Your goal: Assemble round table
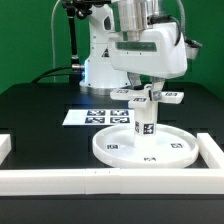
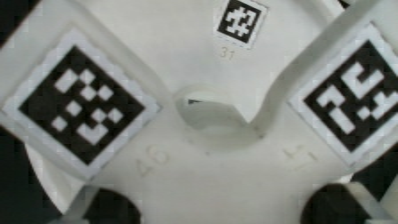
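Observation:
The large round disc lies flat on the black table, close to the front wall. The short post stands upright at the disc's middle. On top of the post sits the cross-shaped foot, level, with tags on its arms. My gripper comes straight down onto it. In the wrist view the foot fills the frame, two of its tags showing. My gripper has the foot's middle between its dark fingertips, shut on it.
The marker board lies flat behind the disc, towards the exterior view's left. White border walls run along the front and the exterior view's right side. The arm's base stands at the back.

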